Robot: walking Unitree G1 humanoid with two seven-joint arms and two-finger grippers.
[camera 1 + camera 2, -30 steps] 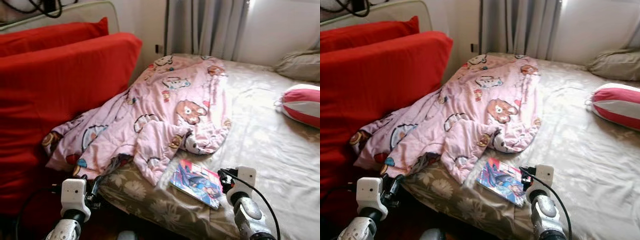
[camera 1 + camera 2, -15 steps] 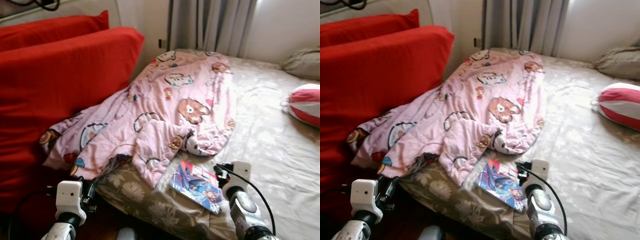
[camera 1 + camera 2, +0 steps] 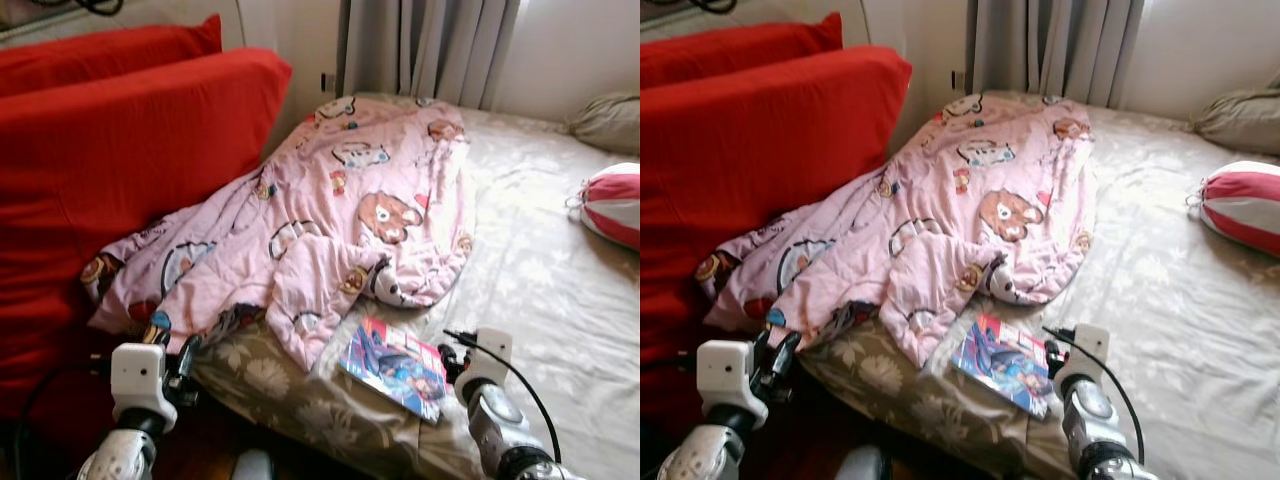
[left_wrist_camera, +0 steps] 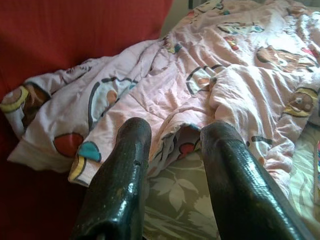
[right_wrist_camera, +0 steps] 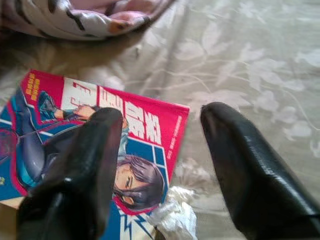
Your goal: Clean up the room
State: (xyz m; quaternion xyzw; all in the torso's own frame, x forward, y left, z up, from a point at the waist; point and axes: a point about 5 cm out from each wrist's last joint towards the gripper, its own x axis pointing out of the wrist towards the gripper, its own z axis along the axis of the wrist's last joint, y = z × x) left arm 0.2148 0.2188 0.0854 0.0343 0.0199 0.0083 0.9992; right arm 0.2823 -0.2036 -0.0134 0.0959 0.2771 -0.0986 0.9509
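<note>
Left eye view: a pink cartoon-print blanket (image 3: 330, 225) lies crumpled across the near corner of the bed (image 3: 540, 280), one end trailing against the red cushions (image 3: 120, 170). A comic book (image 3: 393, 366) lies flat on the floral sheet just beside the blanket's hem, near the mattress edge. The left gripper (image 3: 180, 355) hangs below the blanket's lower corner; the right gripper (image 3: 447, 360) sits just beside the book's far edge. A red-and-white striped pillow (image 3: 612, 204) rests well apart. Left wrist view: the left gripper (image 4: 172, 150) stands open, its fingers aimed at the blanket's hanging hem, not touching it. The blanket is judged soft and limp; pinch a bunched fold or corner. Right wrist view: the right gripper (image 5: 160, 130) stands open, straddling the book's (image 5: 95, 145) corner; contact cannot be confirmed. The book is judged light, thin and flexible with a slick cover; take it by an edge at the spine.
</note>
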